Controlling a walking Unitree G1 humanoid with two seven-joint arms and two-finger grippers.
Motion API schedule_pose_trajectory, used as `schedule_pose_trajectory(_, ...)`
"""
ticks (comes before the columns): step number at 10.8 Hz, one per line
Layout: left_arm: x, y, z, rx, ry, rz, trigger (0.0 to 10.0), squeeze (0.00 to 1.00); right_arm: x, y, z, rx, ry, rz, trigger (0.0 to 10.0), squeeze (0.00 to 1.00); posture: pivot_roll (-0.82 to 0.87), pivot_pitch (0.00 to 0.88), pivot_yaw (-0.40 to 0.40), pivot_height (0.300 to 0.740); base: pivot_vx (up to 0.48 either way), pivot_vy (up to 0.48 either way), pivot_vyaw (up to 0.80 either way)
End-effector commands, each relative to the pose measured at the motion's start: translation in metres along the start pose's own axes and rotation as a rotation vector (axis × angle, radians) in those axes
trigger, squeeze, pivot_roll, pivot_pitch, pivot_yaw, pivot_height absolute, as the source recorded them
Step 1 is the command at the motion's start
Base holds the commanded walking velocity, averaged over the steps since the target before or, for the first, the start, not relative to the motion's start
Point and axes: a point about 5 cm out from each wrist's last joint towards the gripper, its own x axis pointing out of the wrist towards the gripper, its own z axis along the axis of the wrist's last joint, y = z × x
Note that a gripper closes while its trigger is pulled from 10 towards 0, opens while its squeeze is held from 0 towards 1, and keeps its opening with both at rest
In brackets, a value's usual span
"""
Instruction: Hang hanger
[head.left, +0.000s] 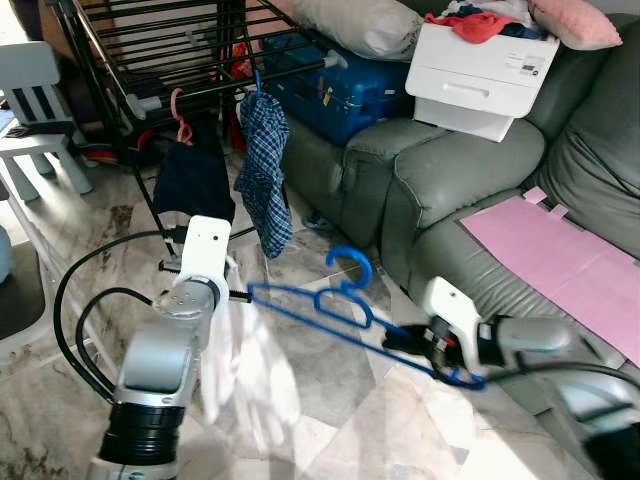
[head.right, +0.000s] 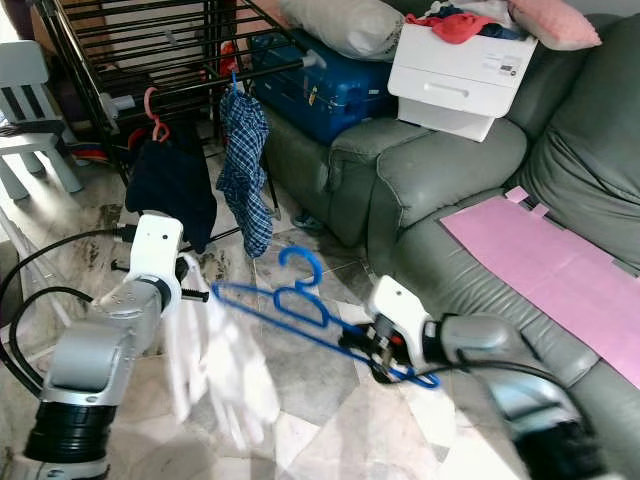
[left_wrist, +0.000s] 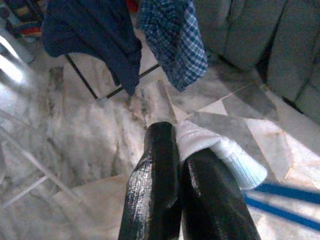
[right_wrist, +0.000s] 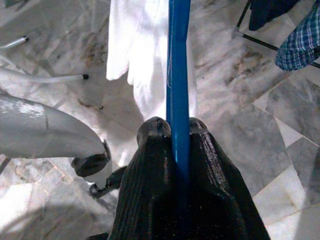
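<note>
The right gripper (right_wrist: 172, 127) has its jaws clamped on one end of the blue hanger (head.left: 345, 305), which is held low over the marble floor (head.left: 330, 420) in front of the grey sofa (head.left: 450, 190). The left gripper (left_wrist: 175, 145) has its jaws pinched shut on the white garment (head.left: 235, 365), which droops beside the hanger's other end, near the black drying rack (head.left: 170, 50) carrying a checked shirt (head.left: 262, 165) and a dark garment (head.left: 192, 180)

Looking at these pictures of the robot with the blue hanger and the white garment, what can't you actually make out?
- Whether the white garment is threaded on the blue hanger: motion blur, left eye view.
- Left gripper contact with the cloth: its own fingers cover it, left wrist view.
- Drying rack top: cut off by the frame edge.
</note>
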Motion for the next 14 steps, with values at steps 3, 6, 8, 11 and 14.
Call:
schedule_pose_trajectory(3, 0.004, 0.012, 0.009, 0.044, -0.019, 0.110, 10.0, 0.00, -0.014, 0.002, 0.008, -0.027, 0.006, 0.049, 10.0, 0.00, -0.06, 0.000, 0.013, 0.740, 0.000, 0.000, 0.00)
schedule_pose_trajectory(6, 0.003, 0.012, 0.006, 0.055, -0.006, 0.126, 10.0, 0.00, -0.016, 0.004, 0.011, -0.028, 0.006, 0.069, 10.0, 0.00, -0.06, 0.000, 0.013, 0.740, 0.000, 0.000, 0.00)
schedule_pose_trajectory(8, -0.002, 0.009, 0.015, 0.014, -0.038, 0.074, 10.0, 0.00, -0.006, -0.004, 0.010, -0.043, 0.002, 0.010, 10.0, 0.00, -0.06, 0.000, 0.008, 0.740, 0.000, 0.000, 0.00)
schedule_pose_trajectory(11, -0.013, 0.007, 0.022, 0.009, -0.061, 0.034, 10.0, 0.00, 0.000, -0.023, 0.006, -0.055, 0.009, -0.144, 10.0, 0.00, -0.05, 0.000, 0.003, 0.740, 0.000, 0.000, 0.00)
schedule_pose_trajectory(14, -0.020, -0.001, 0.027, -0.005, -0.095, -0.079, 10.0, 0.00, -0.002, -0.036, 0.003, -0.068, 0.007, -0.227, 10.0, 0.00, -0.05, 0.000, 0.002, 0.740, 0.000, 0.000, 0.00)
